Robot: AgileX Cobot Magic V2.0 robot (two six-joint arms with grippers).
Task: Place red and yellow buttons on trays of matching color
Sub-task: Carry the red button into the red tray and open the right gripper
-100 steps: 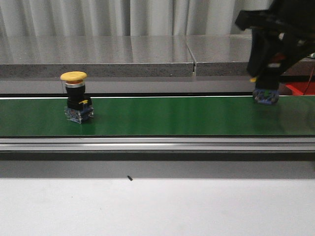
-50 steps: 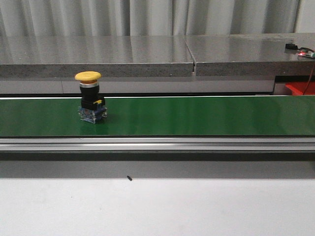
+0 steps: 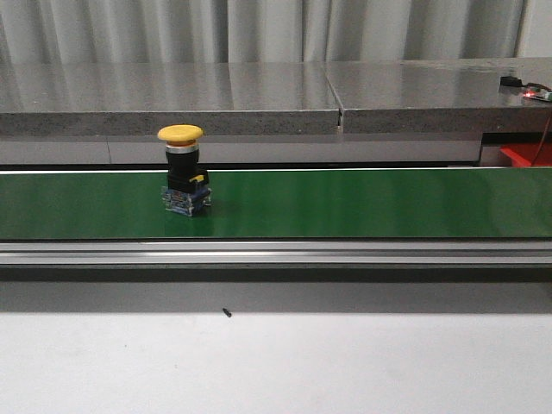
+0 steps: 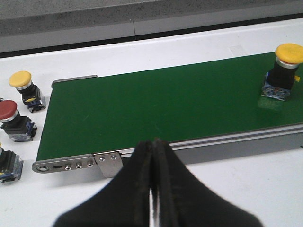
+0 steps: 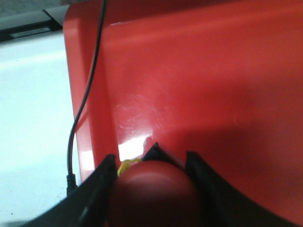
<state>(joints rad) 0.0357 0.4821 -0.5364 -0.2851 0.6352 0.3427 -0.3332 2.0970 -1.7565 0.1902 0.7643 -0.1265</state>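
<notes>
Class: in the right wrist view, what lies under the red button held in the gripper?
Under the red button is the red tray, filling the view behind the right gripper. The button covers the tray directly beneath it, so contact cannot be judged.

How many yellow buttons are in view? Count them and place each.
2. One yellow button stands on the green belt. A second yellow button sits on the white table beside the belt's end. A cut-off button nearby hides its cap colour.
</notes>
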